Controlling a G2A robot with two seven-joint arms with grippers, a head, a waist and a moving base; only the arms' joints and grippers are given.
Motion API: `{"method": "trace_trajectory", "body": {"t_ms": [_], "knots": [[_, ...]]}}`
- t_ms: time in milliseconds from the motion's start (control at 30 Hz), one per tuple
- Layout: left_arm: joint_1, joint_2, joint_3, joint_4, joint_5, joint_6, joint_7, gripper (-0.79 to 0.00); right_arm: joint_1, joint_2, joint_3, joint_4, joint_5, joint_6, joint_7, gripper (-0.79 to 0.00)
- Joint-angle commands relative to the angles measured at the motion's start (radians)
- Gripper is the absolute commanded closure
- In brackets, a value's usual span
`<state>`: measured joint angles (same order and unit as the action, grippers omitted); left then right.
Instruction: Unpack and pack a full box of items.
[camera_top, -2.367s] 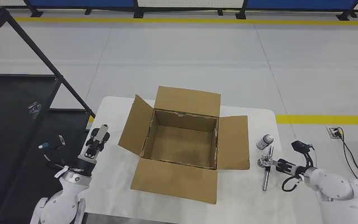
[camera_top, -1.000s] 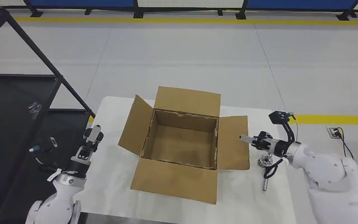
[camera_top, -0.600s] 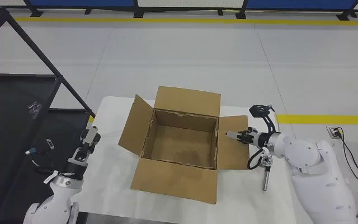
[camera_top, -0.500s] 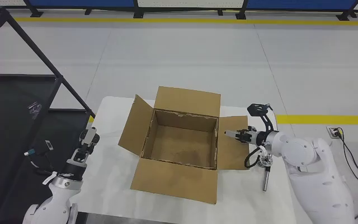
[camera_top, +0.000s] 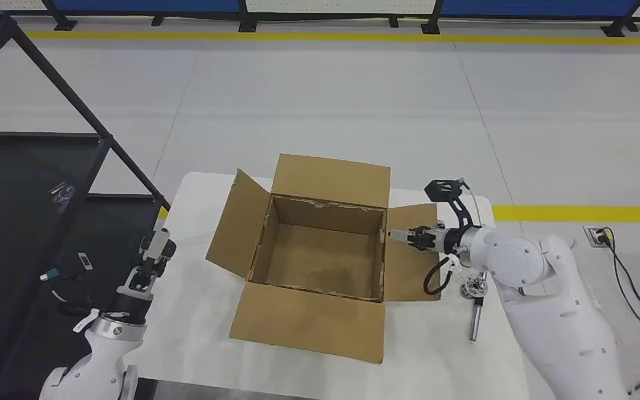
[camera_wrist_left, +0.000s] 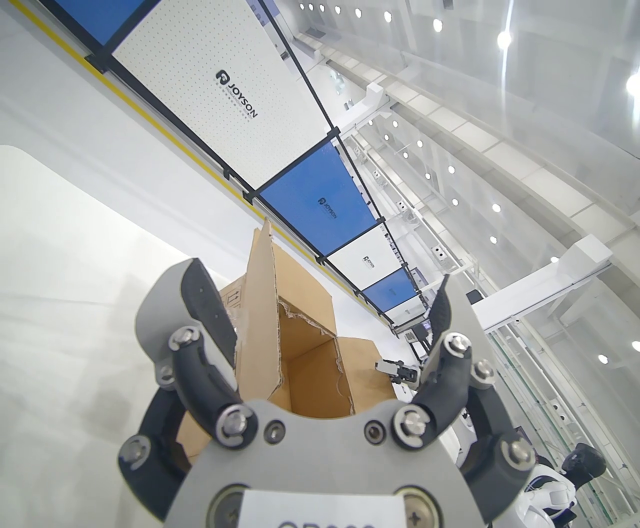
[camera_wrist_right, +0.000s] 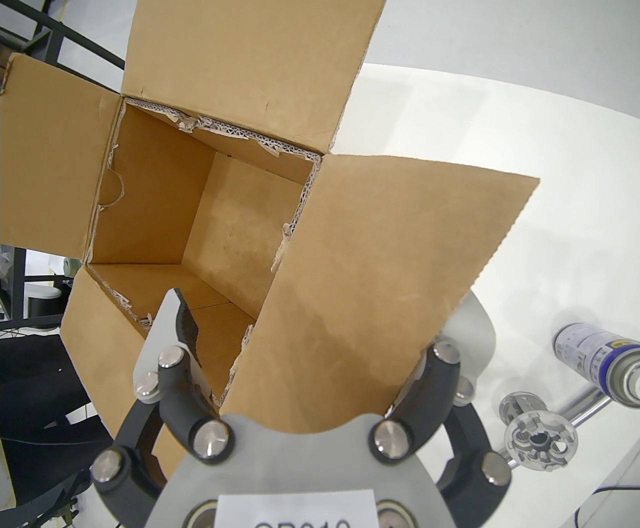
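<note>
Empty box (camera_top: 310, 322) sits mid-frame on table (camera_top: 205, 300), R hand (camera_top: 403, 237) spread w/ frame-right flap (camera_wrist_right: 380, 260) betw. its fingers, L hand (camera_wrist_left: 320, 280) spread, apart at lower left; risk: light box probably slides or flap crumples if pushed.

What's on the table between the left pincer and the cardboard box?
Nothing sits there. The top view shows just bare white table between the left pincer and the nearest open flap of the cardboard box.
</note>
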<state>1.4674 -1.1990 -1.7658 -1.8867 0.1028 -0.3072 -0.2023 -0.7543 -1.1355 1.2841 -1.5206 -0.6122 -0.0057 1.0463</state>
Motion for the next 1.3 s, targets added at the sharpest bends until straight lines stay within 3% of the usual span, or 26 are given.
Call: {"method": "trace_trajectory", "body": {"t_ms": [0,233,367,667,833,1033,1267], "knots": [[0.001,0.000,0.000,0.000,-0.001,0.000,0.002,-0.785,0.006,-0.001,-0.010,0.005,-0.005,0.000,-0.011,-0.785],[0.010,0.000,-0.008,-0.002,-0.004,-0.003,0.011,-0.785,0.038,-0.005,-0.045,0.036,-0.018,-0.013,-0.042,-0.785],[0.014,0.000,-0.010,-0.004,-0.006,-0.001,0.013,-0.785,0.015,0.005,0.001,0.013,-0.024,-0.024,-0.063,-0.785],[-0.007,-0.001,0.013,0.001,0.003,0.006,0.003,-0.785,-0.283,0.067,0.301,-0.229,-0.139,-0.106,-0.072,-0.785],[-0.024,-0.001,0.030,0.009,0.011,0.011,-0.005,-0.785,-0.453,0.084,0.400,-0.299,-0.220,-0.149,-0.076,-0.785],[-0.040,-0.001,0.049,0.015,0.020,0.014,-0.013,-0.785,-0.531,0.091,0.417,-0.264,-0.226,-0.180,-0.068,-0.785],[-0.039,-0.001,0.060,0.013,0.029,0.012,-0.014,-0.785,-0.464,0.087,0.350,-0.077,-0.251,-0.165,-0.129,-0.785]]}}
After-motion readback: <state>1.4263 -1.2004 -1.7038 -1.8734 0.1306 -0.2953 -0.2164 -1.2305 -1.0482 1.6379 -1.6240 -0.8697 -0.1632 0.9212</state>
